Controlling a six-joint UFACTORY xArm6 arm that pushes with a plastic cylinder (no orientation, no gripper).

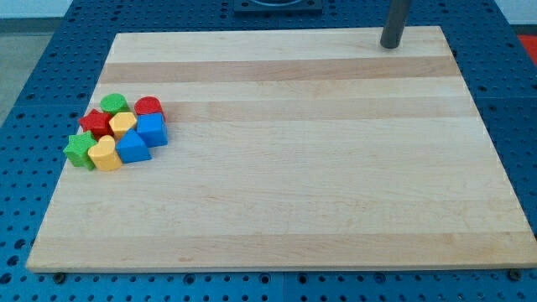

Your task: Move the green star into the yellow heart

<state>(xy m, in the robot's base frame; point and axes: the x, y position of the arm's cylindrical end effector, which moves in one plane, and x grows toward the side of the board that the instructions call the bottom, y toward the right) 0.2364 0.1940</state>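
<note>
The green star lies at the view's left of the wooden board, at the lower left end of a tight cluster of blocks. The yellow heart sits right beside it on its right, touching it. My tip is at the view's top right, near the board's far edge, far from all the blocks.
The same cluster holds a green cylinder, a red cylinder, a red star, a yellow hexagon, a blue cube and a blue triangle. A blue pegboard surrounds the board.
</note>
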